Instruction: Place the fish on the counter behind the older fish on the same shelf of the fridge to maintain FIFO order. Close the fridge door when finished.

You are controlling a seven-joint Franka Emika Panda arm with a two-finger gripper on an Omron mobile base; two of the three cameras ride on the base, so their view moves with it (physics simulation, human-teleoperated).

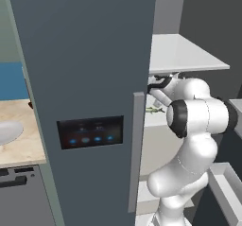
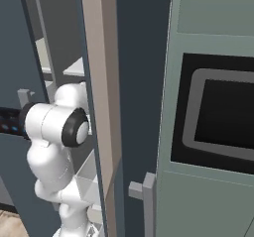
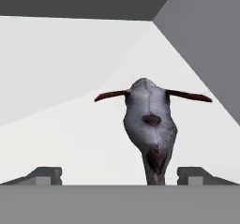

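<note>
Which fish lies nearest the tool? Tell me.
The grey fish with reddish fins, lying on the white shelf between the open tool's tips. The other, the pale green fish, is slimmer and lighter.

arm [image 1: 189,149]: glossy white, rounded links | joints: black rings

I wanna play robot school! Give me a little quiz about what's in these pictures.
1. True or false: the gripper has its jaws squeezed tight together.
2. What colour is the shelf beneath the fish? A) white B) red C) green
3. Fill in: the black panel on the fridge door has small ____ lights.

Key: 1 false, the jaws stand wide apart; 2 A; 3 blue.
</note>
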